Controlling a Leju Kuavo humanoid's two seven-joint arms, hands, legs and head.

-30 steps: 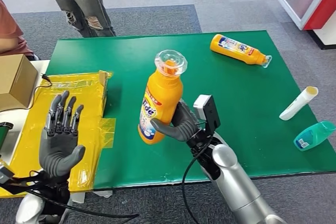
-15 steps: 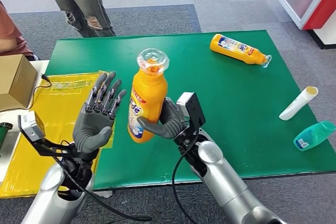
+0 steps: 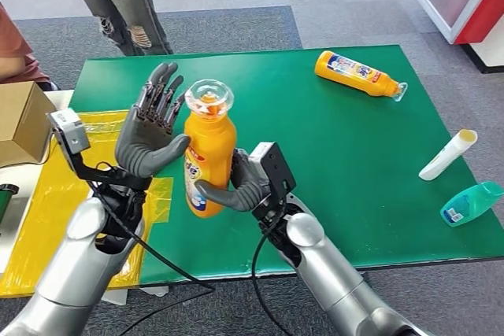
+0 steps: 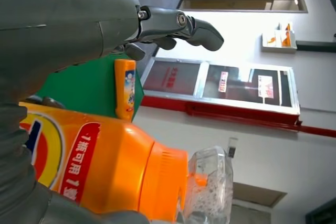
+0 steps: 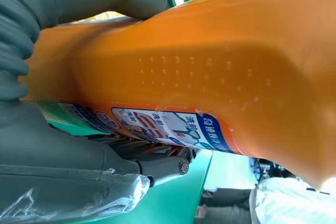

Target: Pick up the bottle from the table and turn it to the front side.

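Leftward, my right hand (image 3: 238,186) carries the clamped detergent bottle (image 3: 205,151); my spread left hand (image 3: 149,135) could knock it loose.

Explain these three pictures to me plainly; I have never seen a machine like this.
This is a humanoid robot with two silver arms ending in many-fingered hands. The wide picture comes from a camera high on its body, looking down at a green table. The other two come from cameras at each wrist, so they look turned and very close.

The right hand holds an orange bottle upright above the table. The left hand is raised beside the bottle, fingers spread, holding nothing. The left wrist view shows that bottle's label and clear cap up close; the right wrist view shows its orange side.

On the table lie a second orange bottle, a white tube, a teal bottle and yellow plastic sheeting. A person stands beyond.
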